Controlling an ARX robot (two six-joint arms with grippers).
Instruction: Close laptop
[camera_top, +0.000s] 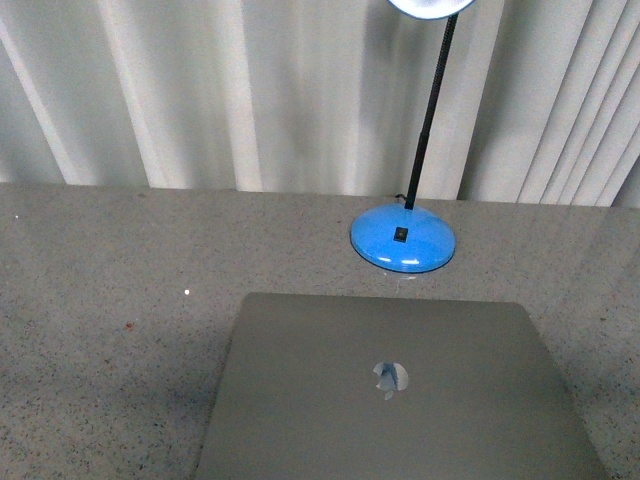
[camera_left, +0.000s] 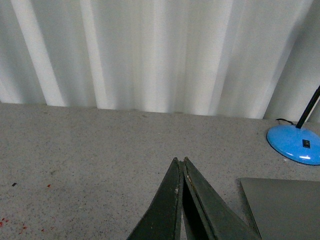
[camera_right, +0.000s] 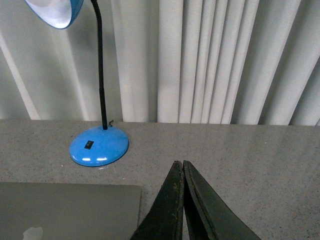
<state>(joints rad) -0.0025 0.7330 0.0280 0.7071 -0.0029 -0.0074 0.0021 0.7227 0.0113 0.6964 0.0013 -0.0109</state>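
Observation:
The grey-silver laptop (camera_top: 390, 390) lies flat on the speckled table with its lid down and the shiny apple logo (camera_top: 390, 378) facing up. Keys and screen are hidden. A corner of its lid shows in the left wrist view (camera_left: 285, 207) and in the right wrist view (camera_right: 65, 210). My left gripper (camera_left: 180, 161) is shut and empty above the bare table, beside the laptop's left edge. My right gripper (camera_right: 179, 163) is shut and empty above the table, beside the laptop's right edge. Neither gripper shows in the front view.
A desk lamp with a blue round base (camera_top: 402, 238) and black gooseneck stands just behind the laptop; it also shows in the left wrist view (camera_left: 295, 144) and the right wrist view (camera_right: 98, 145). White pleated curtains (camera_top: 250, 90) hang behind the grey speckled table (camera_top: 110, 300).

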